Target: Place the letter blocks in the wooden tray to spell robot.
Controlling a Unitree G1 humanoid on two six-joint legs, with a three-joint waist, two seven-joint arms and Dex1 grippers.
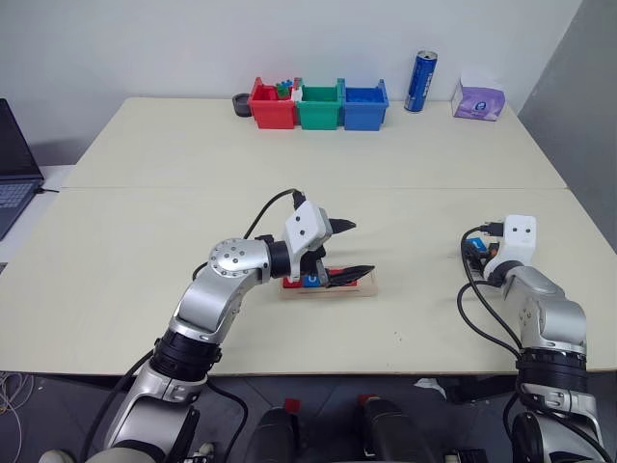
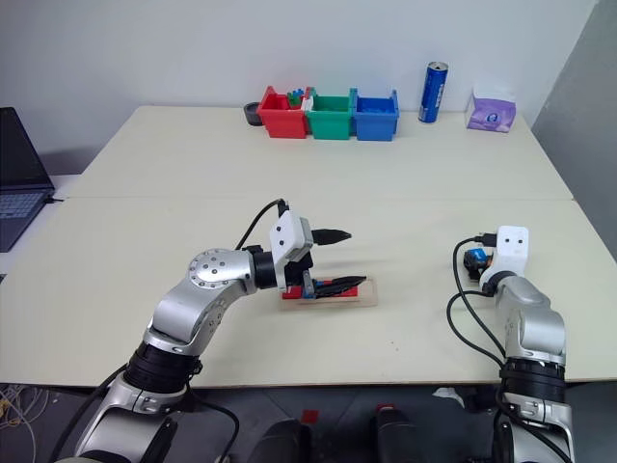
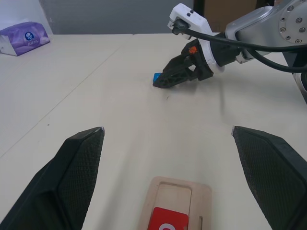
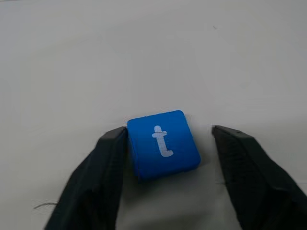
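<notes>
Right gripper (image 4: 165, 139) straddles the blue t block (image 4: 164, 143), jaws apart, one finger touching; left gripper (image 3: 168, 139) gapes above the tray (image 3: 175, 203), bins (image 1: 318, 104) well beyond.

Table (image 1: 193, 174), pale: red bin (image 1: 272, 106), green bin (image 1: 319, 106), blue bin (image 1: 365, 106) in row at far edge; blue can (image 1: 420, 82); purple tissue pack (image 1: 477, 99); laptop (image 1: 14, 164) at left.

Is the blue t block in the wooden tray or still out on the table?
Out: the blue t block lies on the table, between the right end effector's fingers.
</notes>
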